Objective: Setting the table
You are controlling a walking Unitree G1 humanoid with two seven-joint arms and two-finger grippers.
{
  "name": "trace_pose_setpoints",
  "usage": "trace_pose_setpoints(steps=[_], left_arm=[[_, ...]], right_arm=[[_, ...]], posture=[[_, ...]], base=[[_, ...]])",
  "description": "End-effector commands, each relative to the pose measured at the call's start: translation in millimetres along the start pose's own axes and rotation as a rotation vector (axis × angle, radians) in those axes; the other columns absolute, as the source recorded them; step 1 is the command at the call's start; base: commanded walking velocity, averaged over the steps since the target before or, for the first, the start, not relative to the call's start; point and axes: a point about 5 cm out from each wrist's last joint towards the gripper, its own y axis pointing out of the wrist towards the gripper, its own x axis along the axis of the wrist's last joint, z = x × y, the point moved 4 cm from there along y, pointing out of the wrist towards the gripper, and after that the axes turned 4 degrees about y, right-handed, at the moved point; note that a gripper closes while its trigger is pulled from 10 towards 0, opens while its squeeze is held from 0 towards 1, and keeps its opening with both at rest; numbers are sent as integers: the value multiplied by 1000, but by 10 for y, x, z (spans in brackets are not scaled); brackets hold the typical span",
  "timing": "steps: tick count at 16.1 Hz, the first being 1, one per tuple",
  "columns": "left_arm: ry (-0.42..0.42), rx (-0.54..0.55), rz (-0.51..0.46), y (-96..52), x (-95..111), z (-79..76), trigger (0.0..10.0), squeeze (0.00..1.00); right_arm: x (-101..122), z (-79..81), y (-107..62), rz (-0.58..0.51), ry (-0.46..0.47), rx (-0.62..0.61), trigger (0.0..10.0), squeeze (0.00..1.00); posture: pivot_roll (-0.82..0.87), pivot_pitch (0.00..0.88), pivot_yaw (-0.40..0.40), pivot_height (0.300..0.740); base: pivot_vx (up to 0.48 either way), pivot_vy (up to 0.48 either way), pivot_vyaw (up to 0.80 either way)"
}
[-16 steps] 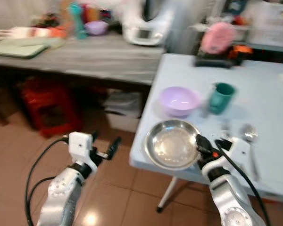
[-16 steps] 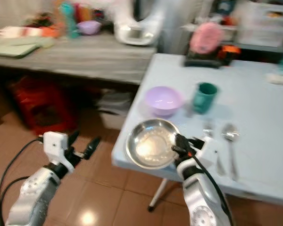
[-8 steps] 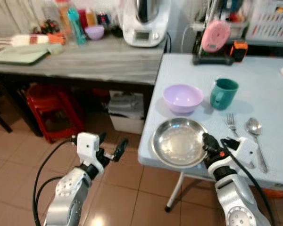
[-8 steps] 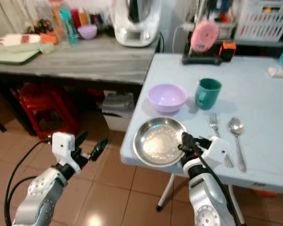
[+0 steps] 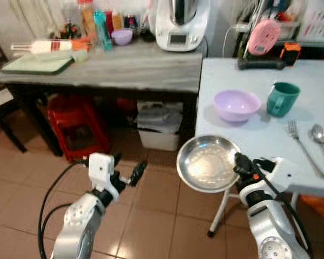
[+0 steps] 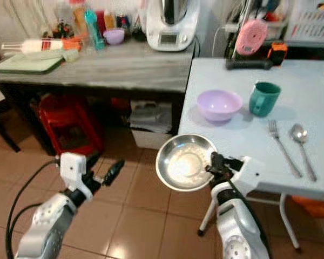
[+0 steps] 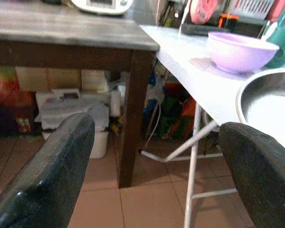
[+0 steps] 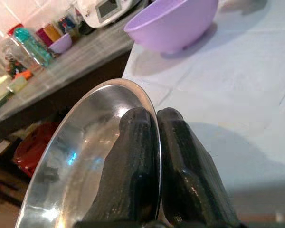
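Right wrist view: my right fingers point(image 8: 149, 156) are clenched on the rim of the steel plate point(image 8: 80, 156), one inside the dish, one outside. Head views put the plate at the near corner of the light blue surface point(image 5: 259, 135), most of it hanging out over the tiled floor point(image 5: 151, 216); I cannot tell whether it touches the top at all.

Step in hand, as I judge it: carrying the plate away from the light blue surface. Next move calls for carrying it farther out so it is well clear of the top, still held.

My left fingers point(image 7: 156, 166) are spread wide with nothing between them, low over the floor beside the corner, idle.

Beyond the plate: lilac bowl point(image 5: 237, 104), then the green mug point(image 5: 282, 98) just beside it. Fork point(image 6: 283, 147) and spoon point(image 6: 303, 144) lie side by side to the right, so the spot left of them looks free. Bowl is near; watch the rim there.

Farther left, a grey wooden surface point(image 5: 129, 67) with bottles point(image 5: 94, 24) and a white kitchen appliance point(image 5: 179, 24).
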Motion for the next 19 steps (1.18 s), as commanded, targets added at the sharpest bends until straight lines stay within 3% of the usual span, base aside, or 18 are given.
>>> trace_pose_setpoints(steps=[1, 7, 11, 15, 19], left_arm=[[17, 19, 10, -44, -4, 88, 10000, 0], [19, 21, 15, -38, -29, 102, 10000, 0], [22, 21, 15, -37, -32, 111, 10000, 0], [24, 25, 14, -34, -38, 120, 10000, 0], [53, 113, -13, -26, 28, 244, 10000, 0]], right_arm=[[-16, 50, 20, -1, 7, 10, 10000, 0], [-6, 45, 36, -18, 0, 0, 10000, 0], [213, 112, 92, -104, -69, 26, 10000, 0], [238, 116, 92, -114, -88, 31, 10000, 0], [242, 120, 73, -119, -107, 32, 10000, 0]], posture=[[-37, 0, 60, 740], [-37, 0, 64, 740], [-34, 0, 67, 740], [-33, 0, 65, 740], [-33, 0, 63, 740]], base=[[0, 412, -431], [0, 414, -69], [0, 413, 0], [0, 412, 0], [0, 206, 0]])
